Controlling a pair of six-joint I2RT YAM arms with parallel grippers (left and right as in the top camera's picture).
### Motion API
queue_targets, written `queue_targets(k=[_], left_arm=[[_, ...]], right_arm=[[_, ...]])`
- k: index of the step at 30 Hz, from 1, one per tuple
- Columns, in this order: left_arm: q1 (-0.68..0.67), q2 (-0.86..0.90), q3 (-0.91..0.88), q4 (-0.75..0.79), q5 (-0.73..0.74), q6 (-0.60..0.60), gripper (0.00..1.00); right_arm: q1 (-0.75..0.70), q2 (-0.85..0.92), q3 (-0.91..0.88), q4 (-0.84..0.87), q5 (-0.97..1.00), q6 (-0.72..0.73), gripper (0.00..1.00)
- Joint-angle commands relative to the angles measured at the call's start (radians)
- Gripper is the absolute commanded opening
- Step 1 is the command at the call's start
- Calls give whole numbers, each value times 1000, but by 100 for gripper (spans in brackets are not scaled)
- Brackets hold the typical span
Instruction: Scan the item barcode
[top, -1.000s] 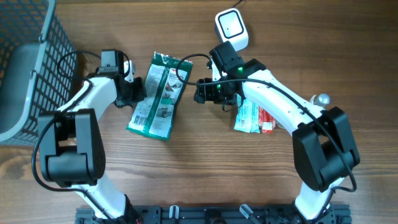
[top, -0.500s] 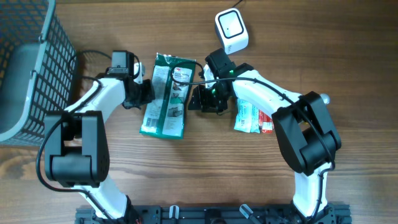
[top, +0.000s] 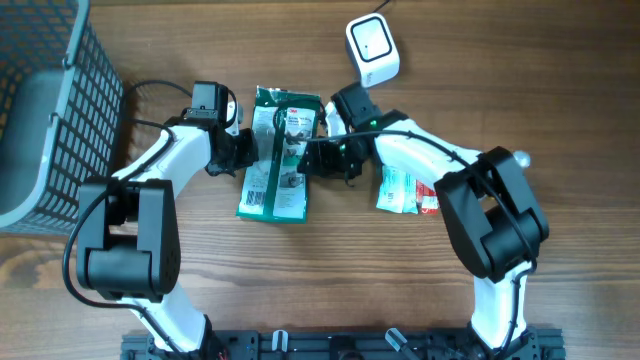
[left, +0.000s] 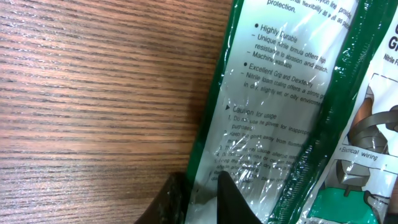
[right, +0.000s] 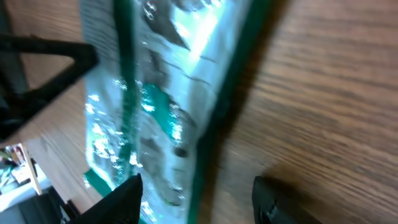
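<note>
The glove package (top: 278, 152) has slid right across the desk (top: 350, 270), left end effector (top: 242, 158) clamped on its edge; the overhead and right wrist views show the right end effector (right: 196, 194) open astride it.

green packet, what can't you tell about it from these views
- Overhead view: fine print on the green packet is too small to read.
- Left wrist view: the packet is cut off by the frame edges, and glare washes out some fine text.
- Right wrist view: blurred, so no print is readable.
</note>
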Motion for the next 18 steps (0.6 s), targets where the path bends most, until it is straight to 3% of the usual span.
queue_targets(k=[1, 4, 18], left_arm=[[-14, 37, -48, -17, 6, -11, 12], [-14, 37, -48, -13, 6, -11, 12], [-14, 37, -48, -5, 3, -10, 12]], right_arm=[[7, 15, -80, 57, -45, 50, 53], [23, 15, -137, 145, -54, 58, 44], [59, 15, -164, 385, -50, 136, 45]])
